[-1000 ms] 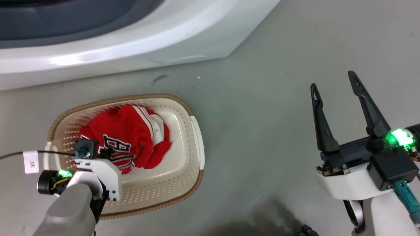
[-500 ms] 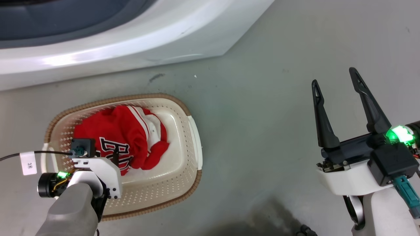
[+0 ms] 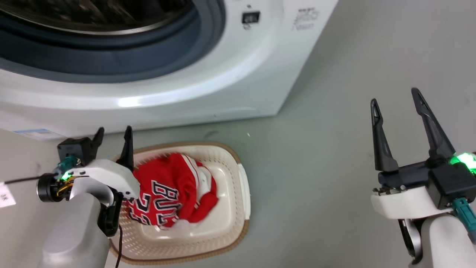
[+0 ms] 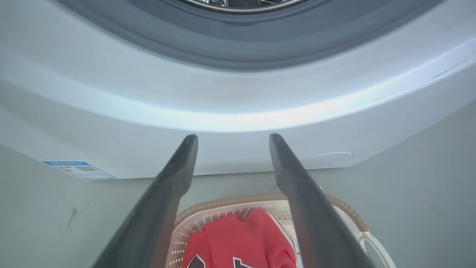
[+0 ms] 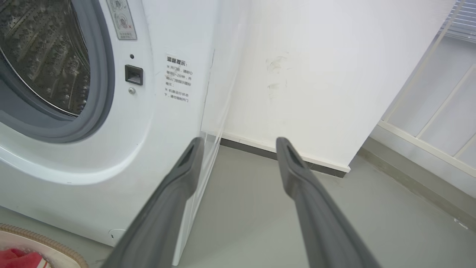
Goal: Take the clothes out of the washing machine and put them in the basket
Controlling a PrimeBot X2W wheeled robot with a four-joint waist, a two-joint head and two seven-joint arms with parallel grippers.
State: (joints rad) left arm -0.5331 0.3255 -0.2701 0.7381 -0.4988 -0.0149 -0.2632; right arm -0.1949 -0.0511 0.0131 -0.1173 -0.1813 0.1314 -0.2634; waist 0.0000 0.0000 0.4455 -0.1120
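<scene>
Red clothes (image 3: 174,195) with black-and-white lettering lie bunched in the cream basket (image 3: 238,208) on the floor. The washing machine (image 3: 186,85) stands just behind it with its grey door ring (image 3: 122,63) and steel drum (image 5: 44,56) exposed. My left gripper (image 3: 113,136) is open and holds nothing, raised above the basket's left rear rim and pointing at the machine's lower front. In the left wrist view the clothes (image 4: 238,242) and basket (image 4: 346,216) sit below its fingers. My right gripper (image 3: 396,102) is open with nothing in it, over bare floor to the right.
A white wall (image 5: 316,74) with a dark skirting meets the floor right of the machine. A railing (image 5: 438,93) runs along the far right. Grey floor (image 3: 316,167) stretches between basket and right gripper. A blue label (image 4: 78,169) marks the machine's lower left front.
The head camera has tilted up, bringing the machine's door ring into view. My left gripper has lifted out of the basket, leaving the clothes there, and now points at the machine. The right gripper stays open.
</scene>
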